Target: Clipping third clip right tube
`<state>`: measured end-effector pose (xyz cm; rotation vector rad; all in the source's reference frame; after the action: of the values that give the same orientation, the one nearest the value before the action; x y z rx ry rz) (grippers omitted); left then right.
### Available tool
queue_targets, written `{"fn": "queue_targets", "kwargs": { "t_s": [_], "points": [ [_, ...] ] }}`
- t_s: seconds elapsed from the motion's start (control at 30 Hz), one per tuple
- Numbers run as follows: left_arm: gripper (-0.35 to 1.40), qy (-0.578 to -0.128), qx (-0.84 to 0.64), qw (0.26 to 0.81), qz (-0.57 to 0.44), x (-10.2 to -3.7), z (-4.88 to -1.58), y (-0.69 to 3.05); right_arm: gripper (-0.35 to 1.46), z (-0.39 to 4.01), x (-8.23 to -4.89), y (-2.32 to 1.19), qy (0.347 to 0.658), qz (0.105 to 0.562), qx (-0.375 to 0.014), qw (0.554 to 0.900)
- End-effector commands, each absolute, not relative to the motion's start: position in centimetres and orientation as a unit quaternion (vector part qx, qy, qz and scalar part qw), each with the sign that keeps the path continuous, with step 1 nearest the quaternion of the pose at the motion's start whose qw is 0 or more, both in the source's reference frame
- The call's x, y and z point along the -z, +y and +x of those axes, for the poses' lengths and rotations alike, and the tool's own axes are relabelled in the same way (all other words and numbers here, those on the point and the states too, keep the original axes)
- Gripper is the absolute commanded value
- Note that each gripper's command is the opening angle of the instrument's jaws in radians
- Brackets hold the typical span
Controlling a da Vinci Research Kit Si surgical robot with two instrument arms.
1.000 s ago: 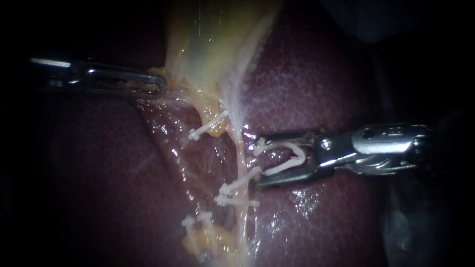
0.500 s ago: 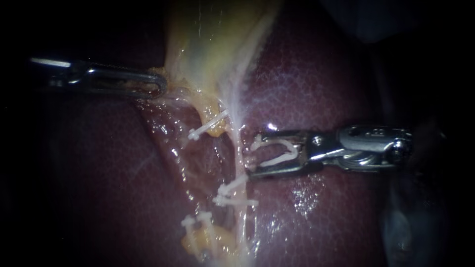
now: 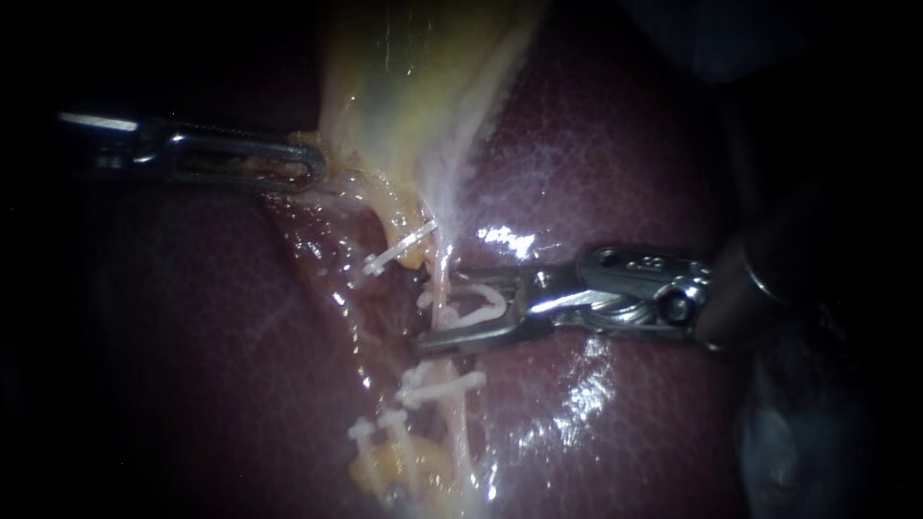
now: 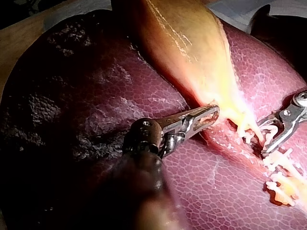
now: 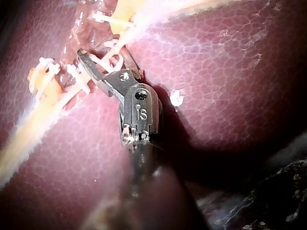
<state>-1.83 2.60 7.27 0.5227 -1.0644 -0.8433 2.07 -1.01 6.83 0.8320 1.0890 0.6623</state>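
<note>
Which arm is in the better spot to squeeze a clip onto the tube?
Right. The right instrument is there: its end effector holds an open white clip around the right tube. The left instrument is farther off, gripping the gallbladder.

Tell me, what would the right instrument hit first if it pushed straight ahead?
The right tube: it already lies between the jaws of the right instrument, which hold a white clip. Depth is hard to judge, though.
</note>
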Motion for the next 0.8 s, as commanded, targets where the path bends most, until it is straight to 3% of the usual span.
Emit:
{"fn": "queue_targets", "kwargs": {
  "t_s": [0.03, 0.4, 0.63, 0.8],
  "points": [
    [-0.35, -0.486, 0.386, 0.747, 0.239, -7.27, -1.83, 2.6, 0.5, 2.08, -6.82, -1.0, 0.501, 0.385, -0.305, 0.712],
    [-0.35, -0.486, 0.386, 0.747, 0.239, -7.27, -1.83, 2.59, 0.48, 2.07, -6.29, -0.73, 0.563, 0.44, -0.316, 0.625],
    [-0.35, -0.486, 0.386, 0.747, 0.239, -7.26, -1.83, 2.59, 0.44, 2.06, -6.19, -0.64, 0.569, 0.443, -0.317, 0.616],
    [-0.35, -0.486, 0.386, 0.747, 0.239, -7.26, -1.83, 2.59, 0.28, 2.01, -6.27, -0.58, 0.569, 0.436, -0.324, 0.617]
  ]
}}
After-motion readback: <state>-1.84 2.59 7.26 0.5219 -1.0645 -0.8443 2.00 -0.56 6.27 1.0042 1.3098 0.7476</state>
